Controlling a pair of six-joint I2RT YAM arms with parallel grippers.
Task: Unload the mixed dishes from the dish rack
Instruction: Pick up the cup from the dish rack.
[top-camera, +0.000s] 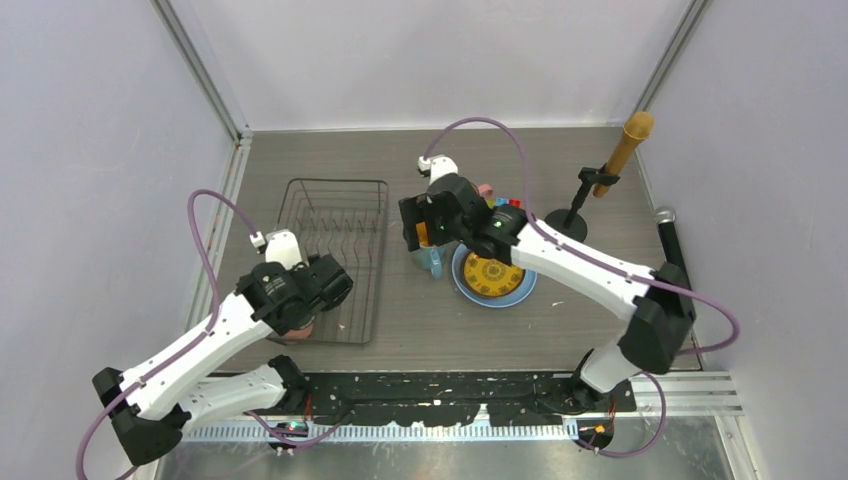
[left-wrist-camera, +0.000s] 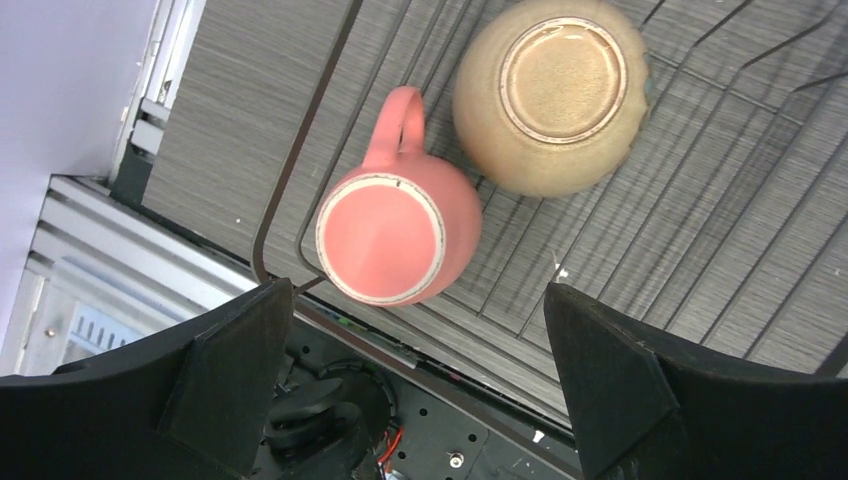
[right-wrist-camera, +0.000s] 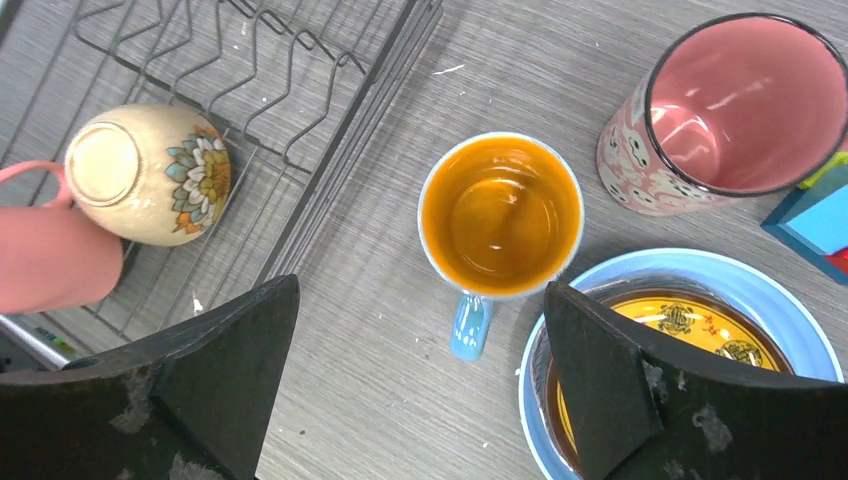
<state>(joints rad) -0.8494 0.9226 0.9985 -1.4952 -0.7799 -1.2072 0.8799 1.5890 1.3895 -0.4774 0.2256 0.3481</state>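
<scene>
The black wire dish rack (top-camera: 333, 182) lies left of centre. At its near end a pink cup (left-wrist-camera: 385, 235) and a cream flowered bowl (left-wrist-camera: 550, 95) stand upside down. My left gripper (left-wrist-camera: 420, 340) hovers open above them, with the cup just beyond its fingers and nothing between them. Right of the rack, a blue mug with a yellow inside (right-wrist-camera: 500, 215) stands upright on the table. My right gripper (right-wrist-camera: 420, 340) is open over the mug's handle side and holds nothing. A pink patterned mug (right-wrist-camera: 735, 105) stands farther back. A yellow patterned plate (top-camera: 492, 273) rests on a light blue plate (top-camera: 520, 292).
Coloured toy bricks (right-wrist-camera: 815, 215) lie beside the pink patterned mug. A black stand (top-camera: 567, 222) with a wooden piece (top-camera: 625, 145) stands at the back right. A dark rod (top-camera: 668, 240) lies along the right wall. Walls close in the table on three sides.
</scene>
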